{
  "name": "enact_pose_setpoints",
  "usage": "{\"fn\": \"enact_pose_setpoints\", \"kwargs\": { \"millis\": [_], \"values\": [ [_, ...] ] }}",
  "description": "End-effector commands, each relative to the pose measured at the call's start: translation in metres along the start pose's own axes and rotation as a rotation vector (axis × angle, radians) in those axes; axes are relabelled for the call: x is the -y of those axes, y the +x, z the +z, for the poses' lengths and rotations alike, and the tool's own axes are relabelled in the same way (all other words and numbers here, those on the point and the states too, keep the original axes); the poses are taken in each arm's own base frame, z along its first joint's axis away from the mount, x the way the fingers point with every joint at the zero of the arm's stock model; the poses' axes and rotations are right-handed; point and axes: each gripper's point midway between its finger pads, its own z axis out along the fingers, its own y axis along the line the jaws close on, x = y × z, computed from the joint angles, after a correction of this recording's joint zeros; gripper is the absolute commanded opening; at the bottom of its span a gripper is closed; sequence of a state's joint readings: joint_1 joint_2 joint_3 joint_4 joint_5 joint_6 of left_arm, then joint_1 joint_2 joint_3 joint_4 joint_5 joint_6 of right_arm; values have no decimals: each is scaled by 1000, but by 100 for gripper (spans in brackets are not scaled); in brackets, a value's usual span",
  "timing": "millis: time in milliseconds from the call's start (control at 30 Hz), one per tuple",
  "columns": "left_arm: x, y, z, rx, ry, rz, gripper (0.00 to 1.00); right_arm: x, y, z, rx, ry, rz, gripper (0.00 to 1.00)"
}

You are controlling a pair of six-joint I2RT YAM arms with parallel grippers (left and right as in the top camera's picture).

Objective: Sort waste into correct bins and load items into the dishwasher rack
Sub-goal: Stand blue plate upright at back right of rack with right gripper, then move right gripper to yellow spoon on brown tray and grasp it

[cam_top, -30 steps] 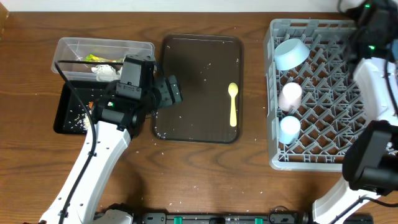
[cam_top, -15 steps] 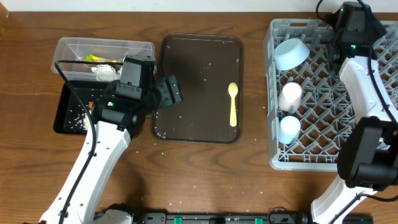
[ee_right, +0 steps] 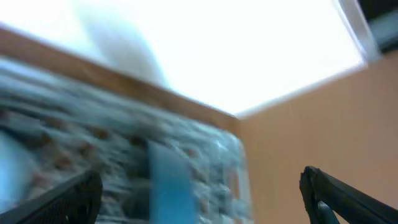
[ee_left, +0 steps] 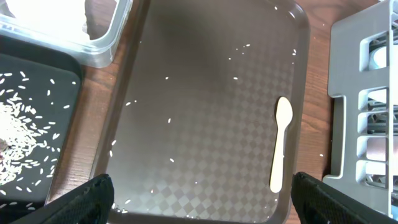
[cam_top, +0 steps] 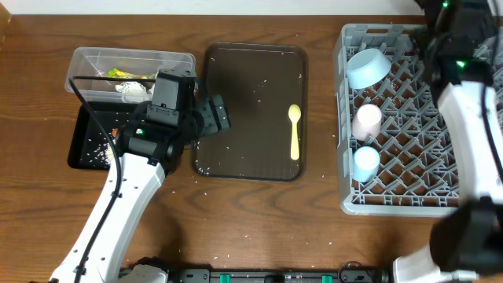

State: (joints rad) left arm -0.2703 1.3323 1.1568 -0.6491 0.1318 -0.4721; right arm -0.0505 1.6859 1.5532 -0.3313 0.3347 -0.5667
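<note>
The yellow spoon (cam_top: pixel 295 132) (ee_left: pixel 281 144) lies on the right side of the dark brown serving tray (cam_top: pixel 236 79). My left gripper (cam_top: pixel 212 115) (ee_left: pixel 202 208) hangs open over that tray's near left part, holding nothing. In the grey rack (cam_top: pixel 416 200) sit the pale blue bowl (cam_top: pixel 367 67), the pink cup (cam_top: pixel 367 120) and the light blue cup (cam_top: pixel 366 162). My right arm (cam_top: pixel 460 47) is over the rack's far right corner. Its gripper (ee_right: pixel 199 202) is open and empty. Its view is blurred, showing an upright blue shape (ee_right: pixel 168 180) among the pegs.
The clear tub (cam_top: pixel 86 56) at the far left holds white napkins and a yellow-green wrapper (cam_top: pixel 118 74). In front of it the black tray (cam_top: pixel 78 126) (ee_left: pixel 68 74) holds rice (ee_left: pixel 15 143). Loose grains dot the brown tray and the table.
My right gripper has opened wide, and its arm has swung about over the rack's far right corner. The left arm and the spoon have not moved.
</note>
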Motion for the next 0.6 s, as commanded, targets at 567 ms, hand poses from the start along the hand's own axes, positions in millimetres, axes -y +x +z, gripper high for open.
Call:
{"fn": "enact_pose_setpoints", "kwargs": {
  "millis": [567],
  "values": [
    [5, -6, -5, 17, 10, 10, 93, -216, -60, -139, -27, -896, 438, 89]
  ]
}}
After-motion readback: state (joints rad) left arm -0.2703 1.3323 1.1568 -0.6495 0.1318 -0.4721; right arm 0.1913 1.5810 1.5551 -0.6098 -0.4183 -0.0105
